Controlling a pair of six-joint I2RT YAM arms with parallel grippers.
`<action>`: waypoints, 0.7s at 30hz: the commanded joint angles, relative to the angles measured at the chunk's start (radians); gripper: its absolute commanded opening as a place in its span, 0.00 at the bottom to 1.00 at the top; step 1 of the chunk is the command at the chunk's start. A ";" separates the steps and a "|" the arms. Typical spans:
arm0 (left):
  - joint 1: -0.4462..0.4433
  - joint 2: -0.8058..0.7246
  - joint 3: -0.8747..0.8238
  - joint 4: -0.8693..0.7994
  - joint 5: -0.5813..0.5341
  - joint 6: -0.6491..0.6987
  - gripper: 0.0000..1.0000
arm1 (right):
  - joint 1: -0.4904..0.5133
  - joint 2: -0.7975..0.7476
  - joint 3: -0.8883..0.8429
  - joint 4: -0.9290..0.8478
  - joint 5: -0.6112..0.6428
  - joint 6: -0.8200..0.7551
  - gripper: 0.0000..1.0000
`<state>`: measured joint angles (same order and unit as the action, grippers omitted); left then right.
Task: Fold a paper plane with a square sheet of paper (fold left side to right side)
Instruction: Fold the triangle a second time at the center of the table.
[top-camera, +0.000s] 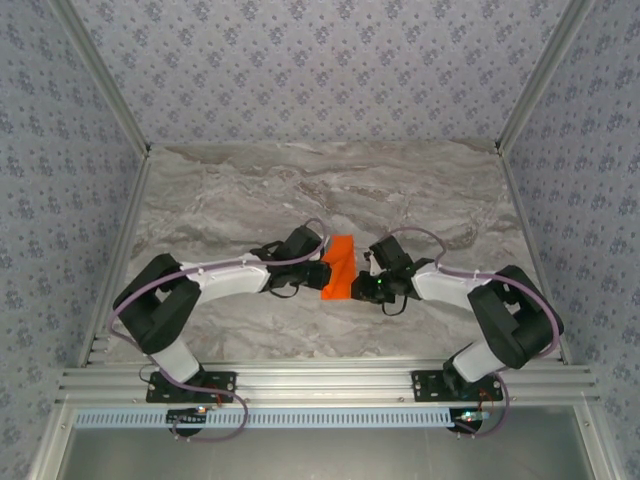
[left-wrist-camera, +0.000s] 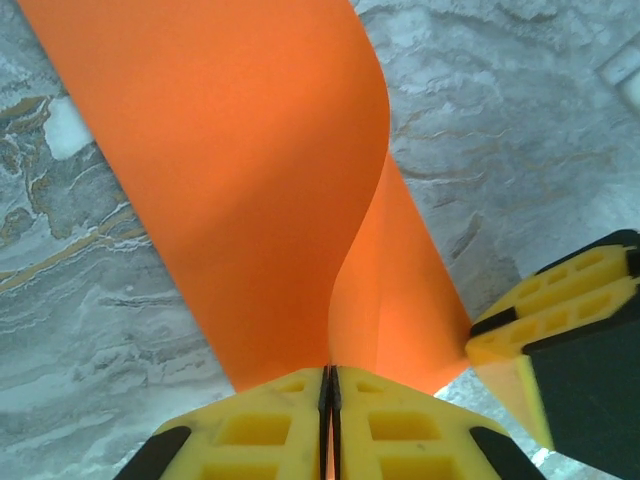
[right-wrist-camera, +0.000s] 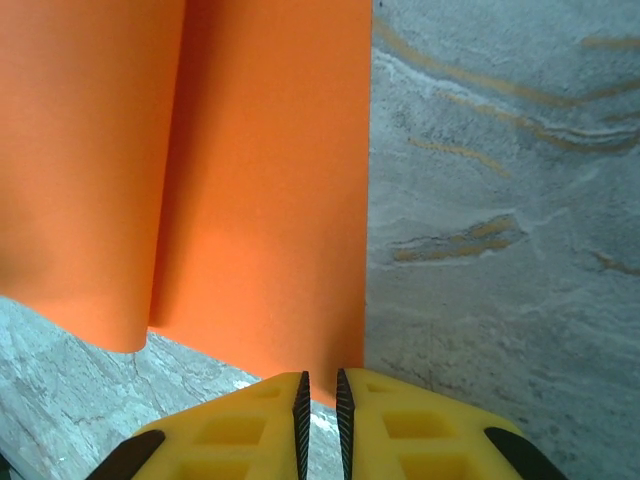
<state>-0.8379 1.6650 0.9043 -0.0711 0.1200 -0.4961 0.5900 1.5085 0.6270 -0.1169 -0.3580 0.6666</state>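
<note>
Sheet (left-wrist-camera: 250, 180) edge inside left hand (left-wrist-camera: 331, 375)

Table top (top-camera: 300, 190): grey marble pattern with pale and tan veins; walls (top-camera: 320, 60): grey-blue wallpaper, small floral print, on three sides; metal corner posts (top-camera: 101, 75) slanting upward; ribbed aluminium rail (top-camera: 320, 383) along near edge; even, soft light.
</note>
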 joint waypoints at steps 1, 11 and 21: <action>0.023 0.029 0.025 0.006 0.031 0.028 0.11 | 0.013 0.028 0.010 -0.062 0.039 -0.015 0.20; 0.044 0.084 0.064 0.011 0.065 0.051 0.11 | 0.022 0.036 0.012 -0.082 0.056 -0.020 0.19; 0.051 0.136 0.115 -0.017 0.072 0.074 0.11 | 0.024 0.038 0.014 -0.098 0.066 -0.026 0.20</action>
<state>-0.7971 1.7821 0.9787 -0.0711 0.1726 -0.4515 0.6029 1.5150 0.6422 -0.1421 -0.3317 0.6609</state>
